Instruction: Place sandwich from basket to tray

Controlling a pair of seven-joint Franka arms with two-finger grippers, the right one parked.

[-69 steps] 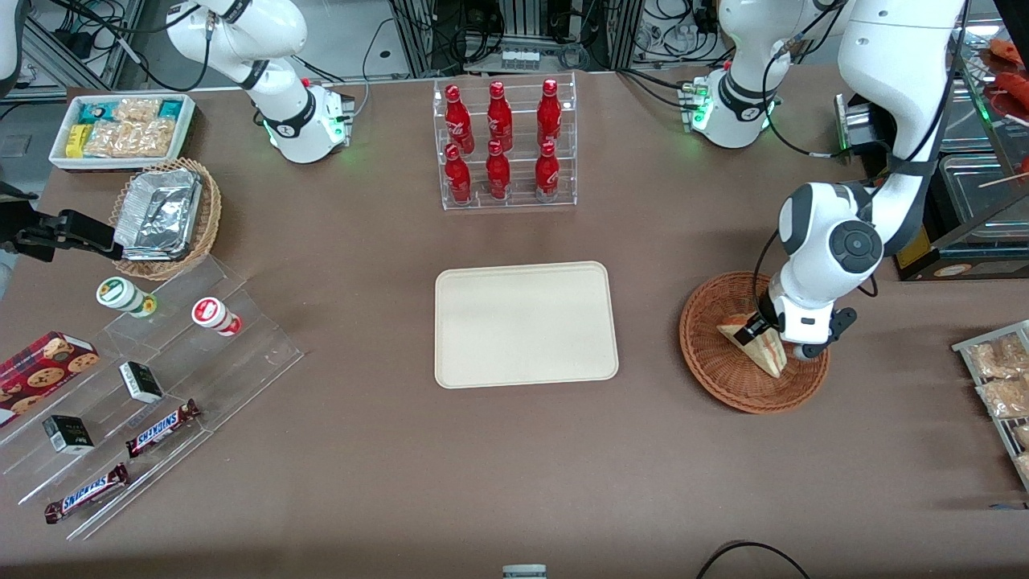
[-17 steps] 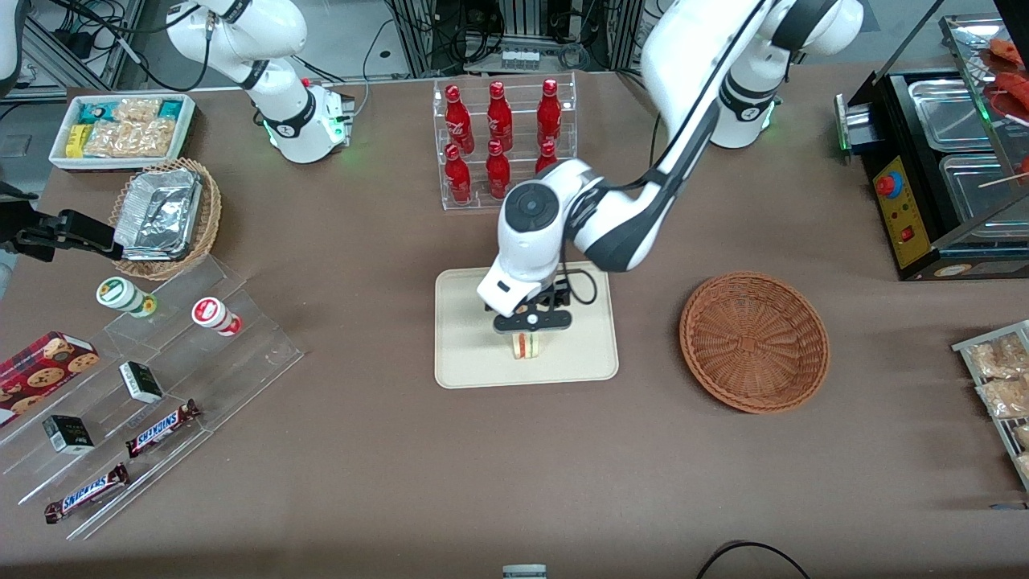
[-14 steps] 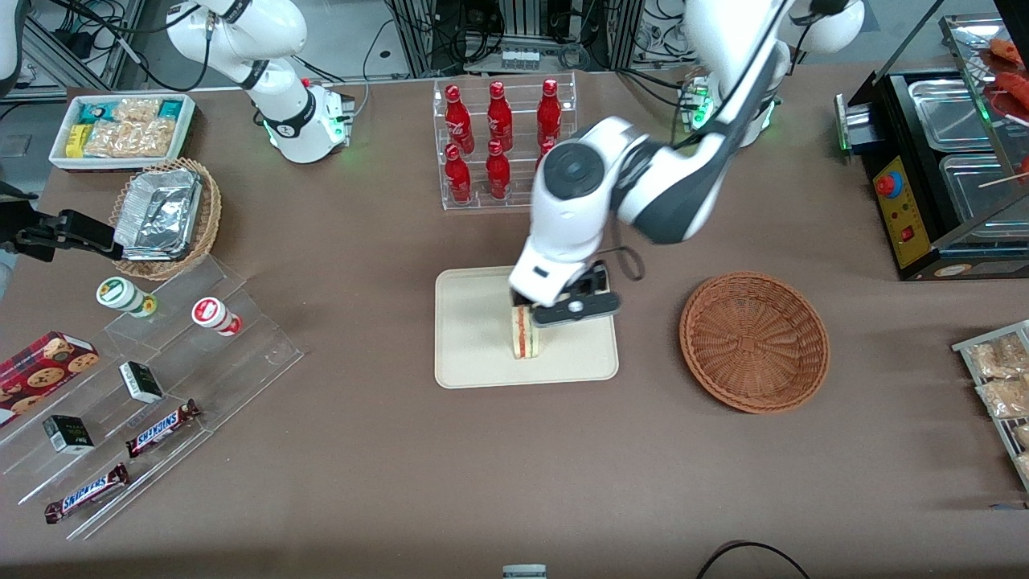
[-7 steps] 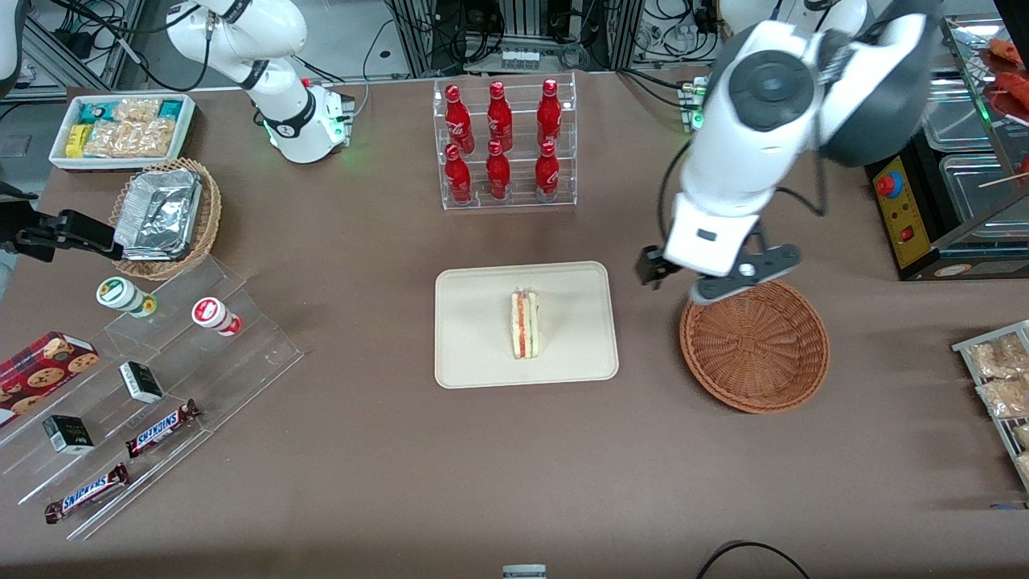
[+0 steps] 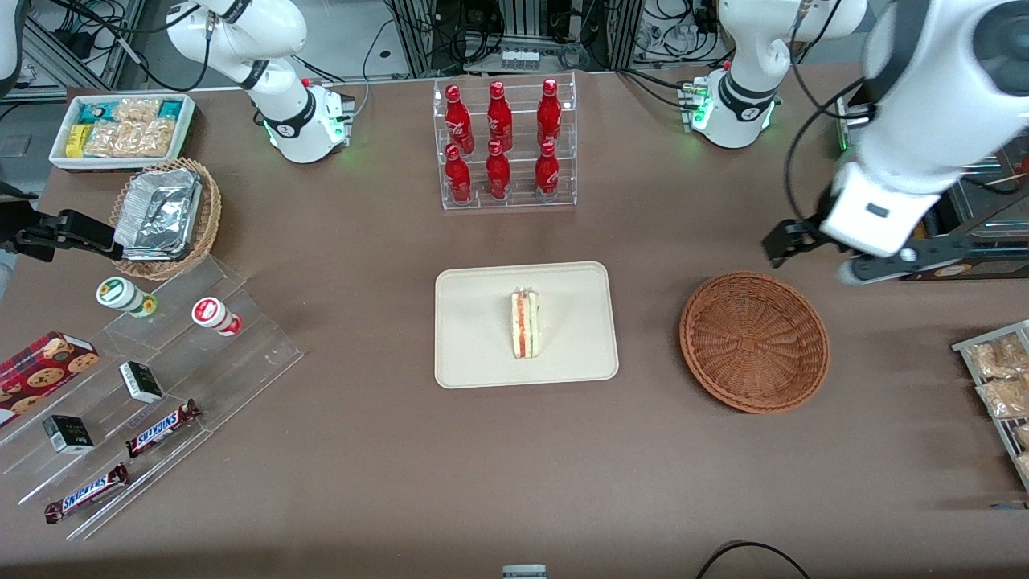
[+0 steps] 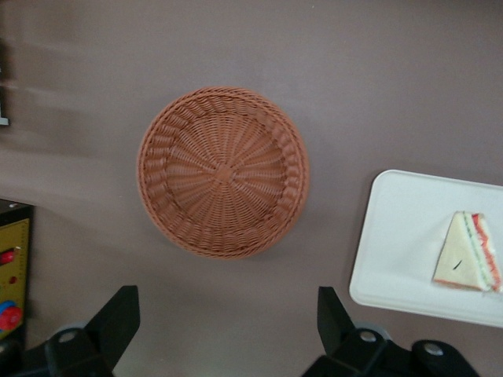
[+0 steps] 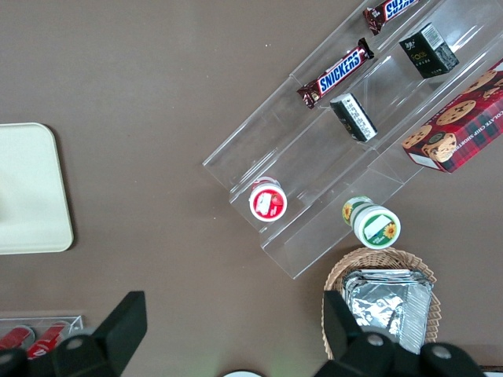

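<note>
The sandwich (image 5: 525, 324) lies on the tray (image 5: 474, 354), and the basket (image 5: 754, 341) holds nothing. The gripper (image 5: 820, 253) hangs high above the basket's farther rim, fingers spread wide, carrying nothing. I'd simply lift clear, away from the tray.

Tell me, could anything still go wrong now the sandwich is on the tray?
Not much, probably. The sandwich stands on its edge on the tray, so a bump to the table might tip it flat. The open gripper hangs high above the table, beside the empty basket, toward the working arm's end; if the arm swings low, it could knock the basket.
</note>
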